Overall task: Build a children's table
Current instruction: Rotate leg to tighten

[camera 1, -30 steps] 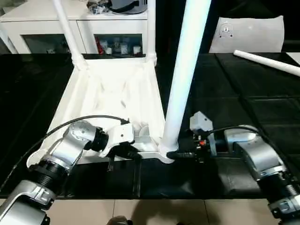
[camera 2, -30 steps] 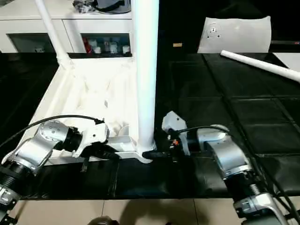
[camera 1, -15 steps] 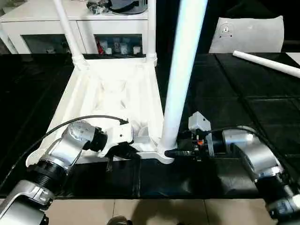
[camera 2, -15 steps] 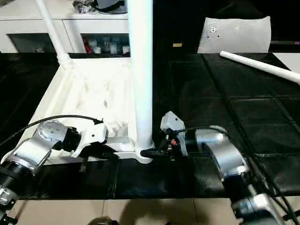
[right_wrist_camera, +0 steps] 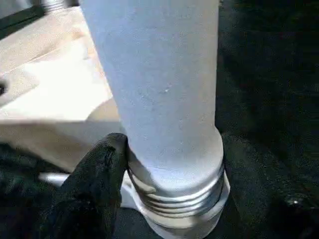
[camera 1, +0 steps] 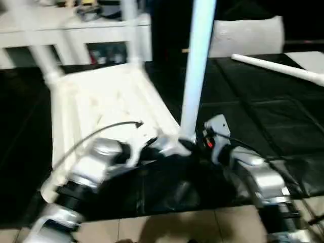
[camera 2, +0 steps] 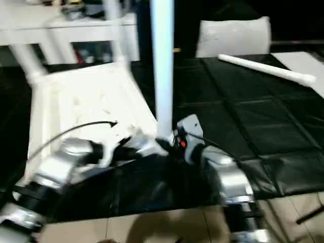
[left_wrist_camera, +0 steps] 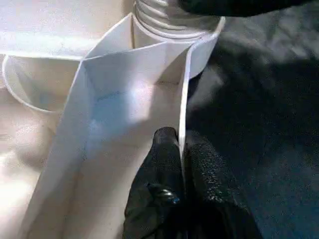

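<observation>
The children's table top [camera 1: 101, 96] lies upside down on the black mat, ribs up. Two white legs [camera 1: 43, 63] [camera 1: 129, 30] stand in its far corner sockets. A third leg [camera 1: 195, 76] stands upright in the near right socket. My right gripper [camera 1: 190, 147] is clamped around that leg's threaded base [right_wrist_camera: 174, 164], with one black finger [right_wrist_camera: 99, 174] pressed against it. My left gripper [left_wrist_camera: 182, 149] is shut on the thin rim wall [left_wrist_camera: 187, 89] of the top, just beside that socket. A fourth leg [camera 1: 276, 68] lies loose on the mat at the far right.
A white cabinet [camera 1: 76, 30] stands behind the table top. A flat white sheet [camera 1: 248, 35] leans at the back right. The mat's front edge [camera 1: 167, 210] meets the tiled floor close to my arms.
The whole picture has shifted and tilted, so the camera has moved. Both grippers keep their holds, the left on the rim and the right on the leg's base.
</observation>
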`<state>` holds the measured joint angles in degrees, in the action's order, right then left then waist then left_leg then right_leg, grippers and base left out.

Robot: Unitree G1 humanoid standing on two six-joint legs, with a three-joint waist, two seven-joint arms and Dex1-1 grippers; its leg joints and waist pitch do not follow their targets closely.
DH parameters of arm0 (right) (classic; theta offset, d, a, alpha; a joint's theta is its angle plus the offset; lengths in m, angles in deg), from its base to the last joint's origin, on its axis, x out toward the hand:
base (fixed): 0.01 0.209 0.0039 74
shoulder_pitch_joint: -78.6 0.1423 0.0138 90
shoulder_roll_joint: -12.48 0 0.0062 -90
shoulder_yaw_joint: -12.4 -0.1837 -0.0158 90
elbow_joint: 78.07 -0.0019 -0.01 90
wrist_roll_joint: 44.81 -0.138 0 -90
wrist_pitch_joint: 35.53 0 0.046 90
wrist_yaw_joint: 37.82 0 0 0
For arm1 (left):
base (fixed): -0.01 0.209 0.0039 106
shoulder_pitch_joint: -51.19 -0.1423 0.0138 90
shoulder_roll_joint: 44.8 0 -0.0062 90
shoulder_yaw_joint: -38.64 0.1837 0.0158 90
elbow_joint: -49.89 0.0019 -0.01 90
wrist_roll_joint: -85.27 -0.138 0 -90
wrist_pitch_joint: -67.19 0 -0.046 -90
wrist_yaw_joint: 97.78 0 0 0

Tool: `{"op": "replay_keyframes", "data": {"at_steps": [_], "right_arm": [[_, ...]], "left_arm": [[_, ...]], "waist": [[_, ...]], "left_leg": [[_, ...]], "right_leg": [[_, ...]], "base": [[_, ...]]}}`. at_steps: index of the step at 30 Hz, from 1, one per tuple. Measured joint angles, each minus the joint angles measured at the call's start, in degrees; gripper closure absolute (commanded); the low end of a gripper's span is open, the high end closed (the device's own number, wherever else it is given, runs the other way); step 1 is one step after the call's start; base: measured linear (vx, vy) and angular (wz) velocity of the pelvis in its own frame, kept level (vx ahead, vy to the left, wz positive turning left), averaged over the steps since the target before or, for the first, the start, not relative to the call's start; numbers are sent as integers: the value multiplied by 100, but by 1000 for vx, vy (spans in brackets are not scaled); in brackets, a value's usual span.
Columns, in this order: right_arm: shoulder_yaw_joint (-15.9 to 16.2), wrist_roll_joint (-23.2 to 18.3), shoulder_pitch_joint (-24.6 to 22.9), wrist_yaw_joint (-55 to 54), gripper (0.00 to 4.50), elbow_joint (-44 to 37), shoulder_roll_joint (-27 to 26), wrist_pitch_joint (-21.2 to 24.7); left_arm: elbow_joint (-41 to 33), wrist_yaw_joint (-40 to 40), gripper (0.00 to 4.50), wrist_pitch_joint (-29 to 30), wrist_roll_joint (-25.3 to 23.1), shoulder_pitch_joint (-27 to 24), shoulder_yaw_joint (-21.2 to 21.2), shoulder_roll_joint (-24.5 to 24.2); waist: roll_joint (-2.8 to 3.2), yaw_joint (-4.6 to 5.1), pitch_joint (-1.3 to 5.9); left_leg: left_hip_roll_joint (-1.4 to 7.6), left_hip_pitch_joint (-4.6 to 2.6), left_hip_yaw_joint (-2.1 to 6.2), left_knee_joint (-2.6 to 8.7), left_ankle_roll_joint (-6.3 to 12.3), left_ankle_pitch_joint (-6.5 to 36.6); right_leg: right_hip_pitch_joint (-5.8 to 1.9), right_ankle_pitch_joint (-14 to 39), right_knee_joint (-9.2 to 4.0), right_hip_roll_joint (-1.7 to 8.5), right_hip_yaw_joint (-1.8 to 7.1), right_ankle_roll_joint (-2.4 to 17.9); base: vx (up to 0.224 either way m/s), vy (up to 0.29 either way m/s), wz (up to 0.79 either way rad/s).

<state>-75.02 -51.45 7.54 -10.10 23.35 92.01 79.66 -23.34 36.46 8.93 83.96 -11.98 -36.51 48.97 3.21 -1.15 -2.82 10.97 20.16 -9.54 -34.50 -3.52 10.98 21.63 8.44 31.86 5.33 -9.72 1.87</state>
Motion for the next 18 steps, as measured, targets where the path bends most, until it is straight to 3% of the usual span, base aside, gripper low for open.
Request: {"op": "replay_keyframes", "data": {"at_steps": [2, 5, 8, 13, 18], "right_arm": [[-84, 79, 86, -454, 183, 2, -253, 106], [-84, 131, 92, -604, 183, 4, -331, 25], [-83, 130, 41, -596, 117, -6, -335, -99], [-69, 130, -58, -550, 75, -149, -401, -105], [167, 1, -356, 60, 34, -485, -31, -175]], "left_arm": [[-87, 300, 450, 159, -73, -15, -32, 168], [-191, 398, 450, 213, -80, -41, -21, 192], [-266, 391, 450, 199, -79, -59, 13, 150], [-367, 359, 450, 151, -78, -137, 14, 87], [-401, -126, 450, -222, -30, -192, 119, -414]], "waist": [[2, 71, 0], [2, 97, 0], [3, 85, 1], [4, 71, 1], [-4, 80, -4]], "left_leg": [[-3, 3, 4, 0, 9, 5], [-11, 15, 3, 2, 23, 17], [-14, 36, 1, 17, 23, 18], [-11, 37, -4, 36, 20, 16], [-10, 33, -7, 36, 20, 16]], "right_leg": [[-11, -1, -17, 5, -6, -2], [-7, -2, -19, 9, 1, -13], [21, -11, -6, 8, 18, -26], [35, -9, 19, 0, 29, -24], [43, -10, 19, -4, 41, -24]], "base": [[0, 0, 0], [0, 0, 0], [0, 0, 0], [0, 0, 0], [0, 0, 0]]}}
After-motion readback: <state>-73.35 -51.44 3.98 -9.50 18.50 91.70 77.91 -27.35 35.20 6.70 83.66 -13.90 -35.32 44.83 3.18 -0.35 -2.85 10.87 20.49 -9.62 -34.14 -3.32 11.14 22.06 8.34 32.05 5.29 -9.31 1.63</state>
